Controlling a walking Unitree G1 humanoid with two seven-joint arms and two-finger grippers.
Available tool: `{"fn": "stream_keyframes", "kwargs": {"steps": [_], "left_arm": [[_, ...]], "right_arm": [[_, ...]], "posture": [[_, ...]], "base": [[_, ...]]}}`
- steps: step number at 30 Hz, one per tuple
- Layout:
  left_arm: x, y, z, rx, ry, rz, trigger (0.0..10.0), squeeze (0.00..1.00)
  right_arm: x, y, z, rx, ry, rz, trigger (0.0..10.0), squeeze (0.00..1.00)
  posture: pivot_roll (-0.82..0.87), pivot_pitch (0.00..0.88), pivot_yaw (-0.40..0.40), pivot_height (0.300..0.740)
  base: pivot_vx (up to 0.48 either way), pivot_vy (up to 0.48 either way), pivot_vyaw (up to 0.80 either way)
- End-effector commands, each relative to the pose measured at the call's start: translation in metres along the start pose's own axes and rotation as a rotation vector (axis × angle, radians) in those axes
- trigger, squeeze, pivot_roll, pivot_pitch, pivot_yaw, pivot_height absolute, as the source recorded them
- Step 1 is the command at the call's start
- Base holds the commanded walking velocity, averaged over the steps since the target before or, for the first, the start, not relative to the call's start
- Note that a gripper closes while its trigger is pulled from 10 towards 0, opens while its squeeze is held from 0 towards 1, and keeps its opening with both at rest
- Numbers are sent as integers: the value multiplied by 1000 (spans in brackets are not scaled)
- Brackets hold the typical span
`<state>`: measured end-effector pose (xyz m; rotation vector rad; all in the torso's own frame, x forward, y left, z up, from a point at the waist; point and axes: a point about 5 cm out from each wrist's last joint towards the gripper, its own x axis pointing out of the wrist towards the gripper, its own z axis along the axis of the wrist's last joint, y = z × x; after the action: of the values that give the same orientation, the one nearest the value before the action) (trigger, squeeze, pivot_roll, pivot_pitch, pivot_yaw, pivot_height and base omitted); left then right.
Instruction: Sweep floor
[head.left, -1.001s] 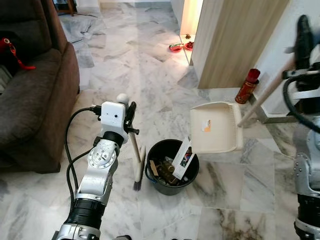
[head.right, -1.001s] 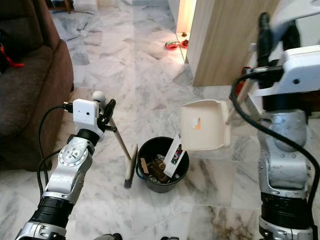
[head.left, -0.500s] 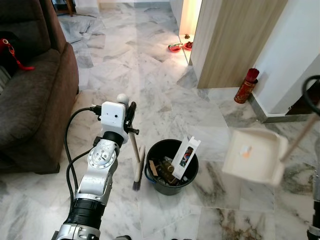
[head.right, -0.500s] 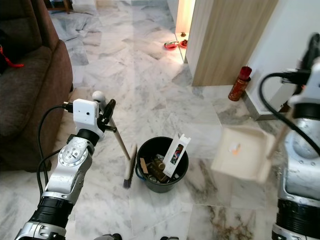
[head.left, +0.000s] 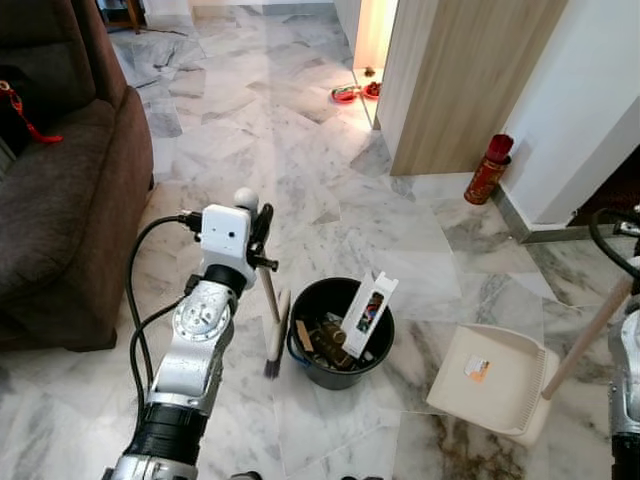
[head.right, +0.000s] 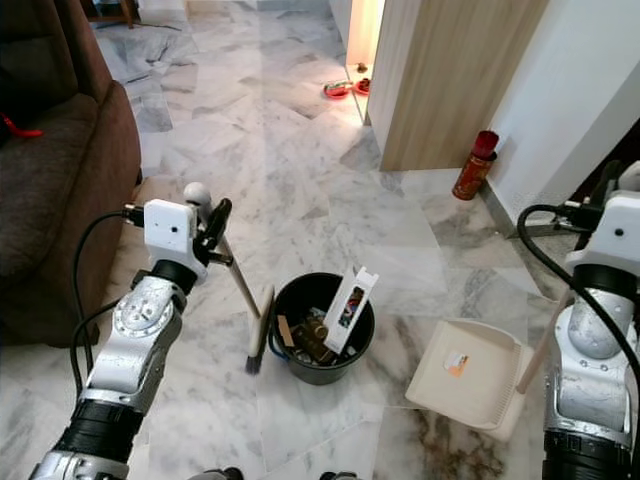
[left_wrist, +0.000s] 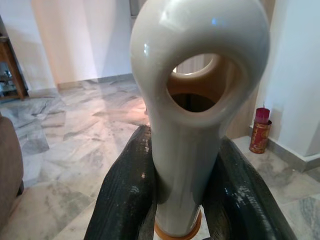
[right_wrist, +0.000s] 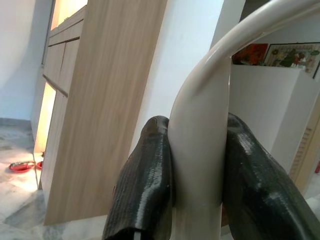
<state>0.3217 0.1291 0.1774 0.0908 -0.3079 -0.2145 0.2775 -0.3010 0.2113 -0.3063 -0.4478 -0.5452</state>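
**Marble floor, bin at centre, broom and dustpan in my grip**

Surface: pale grey-veined marble floor (head.left: 300, 150), glossy, running back to a white wall. I place everything else by the black bin (head.left: 340, 335) that stands on it.

Bin contents: mixed rubbish, with a white carton (head.left: 368, 305) sticking up out of it, leaning on the rim.

Left of the bin, well apart: a brown sofa (head.left: 60, 200) with a red cord lying on its cushion.

Beyond the bin, to the right: a light wood cabinet (head.left: 460, 80) against a white wall (head.left: 580, 90). A red cylinder (head.left: 487, 170) stands on the floor at the cabinet's foot. Two small red dishes (head.left: 358, 93) lie far beyond the bin, at the cabinet's lit niche.

Left gripper (left_wrist: 182, 200): raised left of the bin, both black fingers (left_wrist: 125, 195) pressed against the cream handle of the broom (head.left: 272, 335), just under its ring-shaped end. The broom slants down to the floor, its head just beside the bin's left side.

Right gripper (right_wrist: 197, 200): right of the bin, fingers (right_wrist: 145, 180) clamped on the curved cream handle of the dustpan (head.left: 490, 375). The pan rests on the floor near the bin's right side, its long pole rising towards my right arm.
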Motion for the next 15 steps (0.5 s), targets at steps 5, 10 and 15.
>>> {"fn": "stream_keyframes", "kwargs": {"steps": [5, 10, 15], "left_arm": [[0, -4, 10, 13, -40, -20, 10000, 0], [-1, -6, 10, 6, -35, -28, 10000, 0], [-1, -7, 10, 3, -38, -26, 10000, 0]], "right_arm": [[-4, 7, -4, 31, -6, -9, 10000, 0], [-8, 9, -8, 87, 15, -23, 10000, 0], [-11, 14, -12, 119, 26, -23, 10000, 0]], "posture": [[117, 137, -50, 740], [115, 124, -47, 740], [120, 116, -49, 740]], "base": [[0, 0, 0], [0, 0, 0], [0, 0, 0]]}}
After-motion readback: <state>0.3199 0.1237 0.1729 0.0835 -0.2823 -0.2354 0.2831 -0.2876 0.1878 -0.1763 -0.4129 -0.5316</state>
